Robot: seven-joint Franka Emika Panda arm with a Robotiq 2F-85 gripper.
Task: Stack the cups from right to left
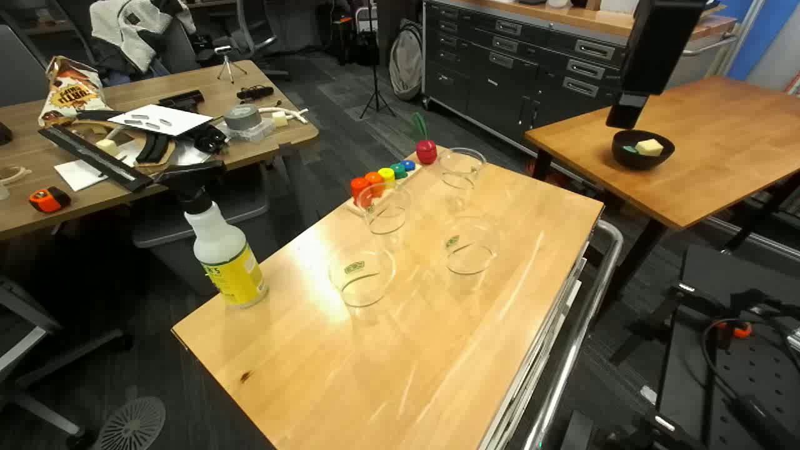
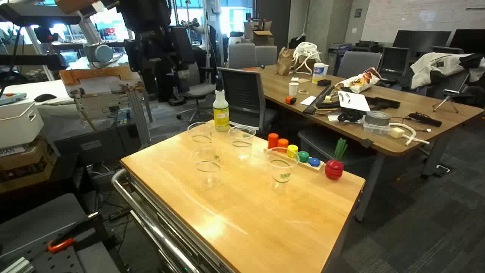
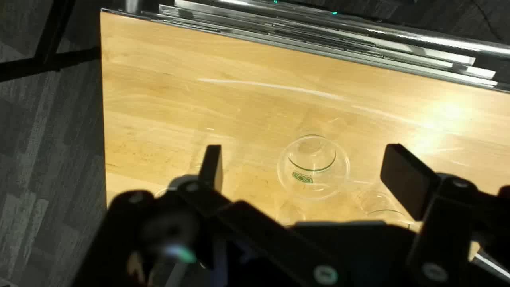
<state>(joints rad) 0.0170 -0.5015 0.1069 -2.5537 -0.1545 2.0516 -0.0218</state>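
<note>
I hold my black, two-fingered gripper [image 3: 305, 169] spread wide; in an exterior view, four clear, round-rimmed cups [image 1: 471, 250] (upright, standing apart) stretch from middle to far across a pale, rectangular wooden tabletop [image 1: 375, 375].

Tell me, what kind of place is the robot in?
Probably an office that doubles as a robotics lab: there are office chairs, a whiteboard with writing on it, and a big dark cabinet with lots of drawers.
</note>
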